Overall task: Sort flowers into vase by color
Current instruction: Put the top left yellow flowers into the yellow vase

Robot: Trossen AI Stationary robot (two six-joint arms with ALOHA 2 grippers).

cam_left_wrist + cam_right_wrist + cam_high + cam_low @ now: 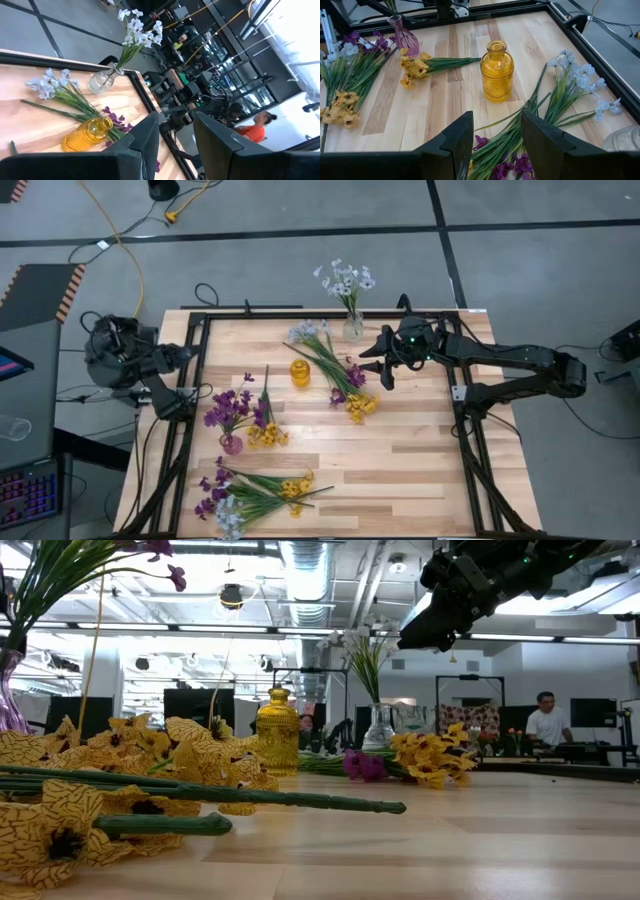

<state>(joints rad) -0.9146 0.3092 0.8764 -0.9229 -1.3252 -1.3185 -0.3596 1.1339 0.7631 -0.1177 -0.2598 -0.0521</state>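
Three vases stand on the table: a clear vase [352,328] holding white flowers [343,278], a yellow vase [300,373] with nothing in it, and a purple vase [231,443] holding purple flowers [235,405]. A mixed bundle [330,365] of pale-blue, purple and yellow sprays lies flat beside the yellow vase. A yellow spray [267,435] lies by the purple vase. Another mixed bundle [255,495] lies near the near-left corner. My right gripper [377,365] hangs open, well above the first bundle's stems [510,140]. My left gripper [188,354] is moving, open, at the table's left edge.
A black frame [195,370] runs around the tabletop. Bare wood lies on the near-right part of the table [420,470]. A person [545,725] sits in the room beyond the far edge. Cables lie on the floor behind the table.
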